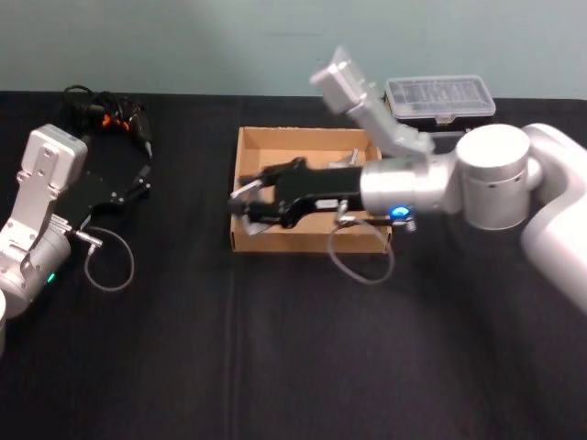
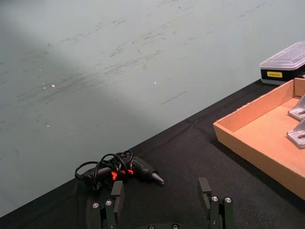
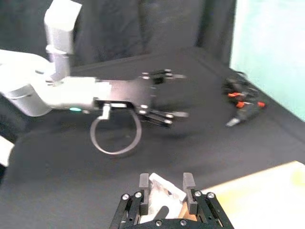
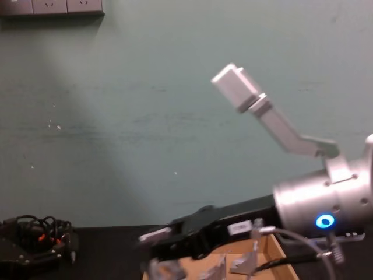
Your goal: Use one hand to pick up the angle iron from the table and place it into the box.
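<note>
We have the angle iron (image 3: 164, 193) pinched between our right gripper's (image 1: 246, 203) fingers; the right wrist view shows the pale piece clamped there, lower centre. In the head view that gripper sits mid-frame, over the left wall of the box (image 1: 303, 137), so the drop spot lies just right of it, above the box floor. We judge a short shift inward precedes release. Other brackets (image 2: 298, 124) already lie inside. Our left gripper (image 2: 162, 198), fingers spread, waits at far left above the table (image 1: 275, 348).

Right gripper (image 1: 246, 202) reaches leftward, apparently clamped on something pale; left gripper (image 2: 162, 198) rests spread apart.
</note>
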